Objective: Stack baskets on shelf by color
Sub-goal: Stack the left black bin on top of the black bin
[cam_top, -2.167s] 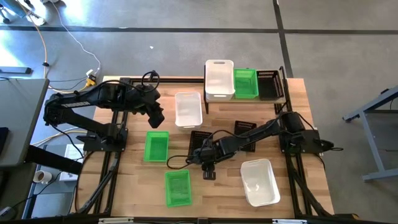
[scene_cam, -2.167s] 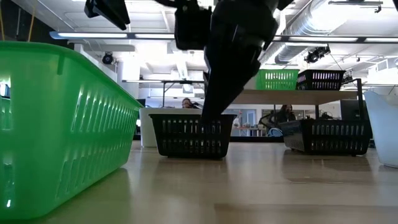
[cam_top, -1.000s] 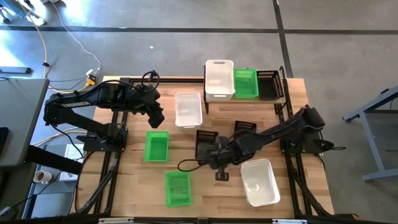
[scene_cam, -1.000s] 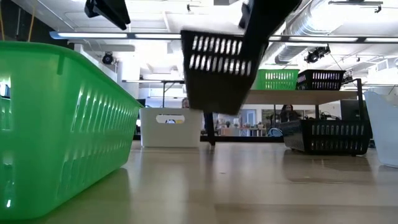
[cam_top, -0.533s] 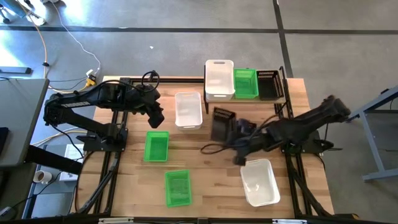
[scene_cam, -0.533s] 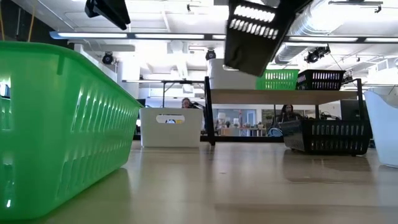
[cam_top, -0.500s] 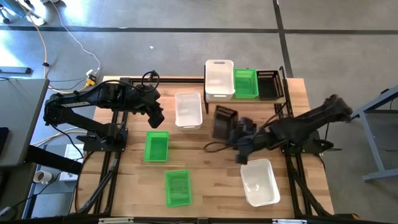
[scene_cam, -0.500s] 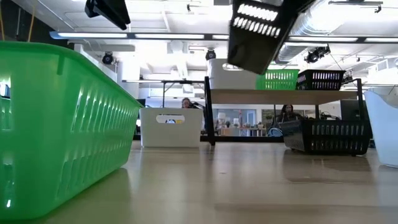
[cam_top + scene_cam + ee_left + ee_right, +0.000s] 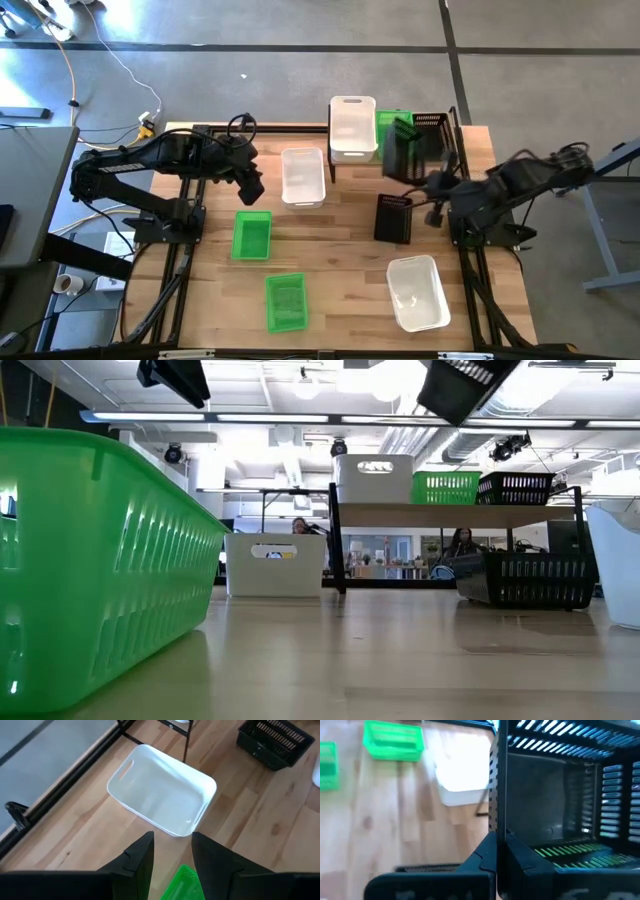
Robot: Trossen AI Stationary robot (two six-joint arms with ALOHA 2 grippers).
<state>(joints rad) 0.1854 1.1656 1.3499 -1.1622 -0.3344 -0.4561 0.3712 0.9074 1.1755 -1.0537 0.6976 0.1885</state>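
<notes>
My right gripper (image 9: 428, 183) is shut on a black mesh basket (image 9: 404, 152), held high and tilted just in front of the shelf (image 9: 452, 150). The basket also shows at the top of the low view (image 9: 465, 384). On the shelf stand a white basket (image 9: 352, 127), a green basket (image 9: 392, 122) and a black basket (image 9: 432, 133). Another black basket (image 9: 393, 218) rests on its bottom on the table. My left gripper (image 9: 172, 855) is open and empty above a white basket (image 9: 162, 795) on the table. My right gripper pinches one wall of the black basket at its rim (image 9: 495, 815), one finger (image 9: 520, 857) inside the basket and one finger (image 9: 481, 856) outside. The basket is lifted clear of the table and tilted, its open side turned toward the wrist camera.
Two green baskets (image 9: 251, 234) (image 9: 286, 301) and a white basket (image 9: 418, 292) lie on the near half of the table. A green basket (image 9: 100, 560) fills the left of the low view. People sit in the room beyond the table.
My right gripper has risen and swung toward the table's far right, toward the shelf, carrying the black basket with it. The basket has gone from low over the table's middle to high in front of the shelf, and it has tipped.
</notes>
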